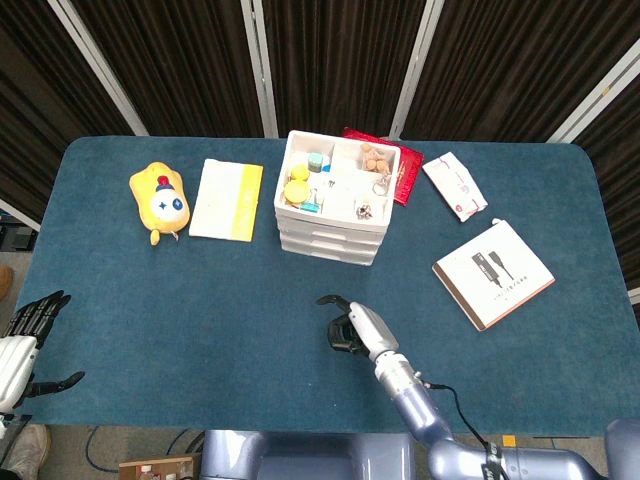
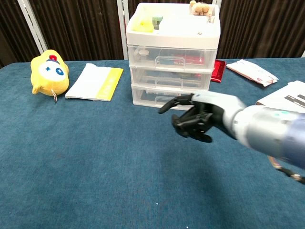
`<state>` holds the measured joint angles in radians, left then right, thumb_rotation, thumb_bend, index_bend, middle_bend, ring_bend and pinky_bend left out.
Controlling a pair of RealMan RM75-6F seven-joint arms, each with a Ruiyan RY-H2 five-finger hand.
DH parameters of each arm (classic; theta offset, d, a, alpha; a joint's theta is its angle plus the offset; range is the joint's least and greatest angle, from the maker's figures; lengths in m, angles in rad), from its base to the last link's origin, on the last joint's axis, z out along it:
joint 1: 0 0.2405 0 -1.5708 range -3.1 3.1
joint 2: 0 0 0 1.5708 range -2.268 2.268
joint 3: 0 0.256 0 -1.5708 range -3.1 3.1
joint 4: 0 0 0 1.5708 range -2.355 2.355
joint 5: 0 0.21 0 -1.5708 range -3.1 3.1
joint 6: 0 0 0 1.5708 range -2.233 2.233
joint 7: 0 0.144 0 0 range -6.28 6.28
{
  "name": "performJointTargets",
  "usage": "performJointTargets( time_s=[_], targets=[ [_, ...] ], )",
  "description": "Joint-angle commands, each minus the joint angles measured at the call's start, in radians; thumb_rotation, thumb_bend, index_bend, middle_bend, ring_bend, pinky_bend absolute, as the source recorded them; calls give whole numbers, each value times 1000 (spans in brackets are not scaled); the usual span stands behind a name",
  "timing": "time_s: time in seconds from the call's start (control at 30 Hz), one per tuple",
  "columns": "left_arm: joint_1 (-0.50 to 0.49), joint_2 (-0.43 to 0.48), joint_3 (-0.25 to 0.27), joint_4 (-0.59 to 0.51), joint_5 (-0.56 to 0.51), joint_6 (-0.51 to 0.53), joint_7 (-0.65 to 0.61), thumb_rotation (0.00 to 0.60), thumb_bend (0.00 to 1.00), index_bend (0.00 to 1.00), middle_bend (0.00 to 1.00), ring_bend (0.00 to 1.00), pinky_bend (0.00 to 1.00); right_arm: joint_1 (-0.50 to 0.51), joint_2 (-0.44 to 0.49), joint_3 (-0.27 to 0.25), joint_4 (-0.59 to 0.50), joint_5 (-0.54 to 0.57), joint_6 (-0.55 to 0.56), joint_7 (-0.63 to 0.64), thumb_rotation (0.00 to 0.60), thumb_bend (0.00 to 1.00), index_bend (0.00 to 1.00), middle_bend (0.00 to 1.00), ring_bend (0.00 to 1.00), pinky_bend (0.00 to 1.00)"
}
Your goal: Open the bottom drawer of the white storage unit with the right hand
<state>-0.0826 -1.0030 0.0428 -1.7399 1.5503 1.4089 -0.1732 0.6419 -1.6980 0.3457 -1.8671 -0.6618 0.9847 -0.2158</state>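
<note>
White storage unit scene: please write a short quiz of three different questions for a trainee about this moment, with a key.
1. True or false: the bottom drawer of the white plastic storage unit is already pulled out.
2. Multiple choice: where is the right hand? A) gripping the drawer handle; B) above the blue table, in front of the unit, holding nothing; C) resting on the white flat box.
3. Fill in: the yellow plush toy lies to the ___ of the white and yellow cloth in the head view.

Key: 1 false, all drawers look closed. 2 B. 3 left.
</note>
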Motion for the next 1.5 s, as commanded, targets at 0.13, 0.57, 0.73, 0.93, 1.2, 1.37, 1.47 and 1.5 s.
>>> performJointTargets(
  time_s=[0.13, 0.57, 0.73, 0.93, 1.2, 1.37, 1.47, 1.5],
  targets=[
    [-8, 11, 1, -10, -9, -20, -16, 600, 9, 0, 0, 0, 0, 110, -113, 77, 157, 144, -59, 24, 600, 703, 50, 796, 809, 889],
    [-13, 16, -3, -13, -14, -25, -32, 600, 8, 0, 0, 0, 0, 211, -174, 203, 328, 444, -241, 184, 600, 703, 0, 797, 810, 889],
    [-14, 18, -4, -14, -16, -27, -39, 600, 9, 0, 0, 0, 0, 240, -192, 250, 398, 531, -291, 254, 600, 704, 0, 797, 809, 889],
    [-17, 20, -6, -15, -22, -34, -47, 600, 8, 0, 0, 0, 0, 278, -221, 280, 493, 555, -304, 300, 600, 706, 0, 797, 809, 889],
    [-16, 24, -5, -18, -24, -34, -55, 600, 9, 0, 0, 0, 0, 306, -235, 305, 577, 565, -298, 340, 600, 708, 6, 797, 809, 889],
    [-16, 26, -4, -21, -26, -36, -55, 600, 9, 0, 0, 0, 0, 309, -240, 316, 605, 580, -284, 364, 600, 713, 17, 797, 809, 889],
    [-16, 27, -4, -23, -28, -38, -54, 600, 9, 0, 0, 0, 0, 305, -244, 315, 606, 579, -269, 374, 600, 715, 22, 797, 809, 889],
    [-16, 27, -3, -23, -27, -39, -54, 600, 9, 0, 0, 0, 0, 303, -244, 315, 605, 580, -266, 376, 600, 715, 23, 797, 809, 889]
  ],
)
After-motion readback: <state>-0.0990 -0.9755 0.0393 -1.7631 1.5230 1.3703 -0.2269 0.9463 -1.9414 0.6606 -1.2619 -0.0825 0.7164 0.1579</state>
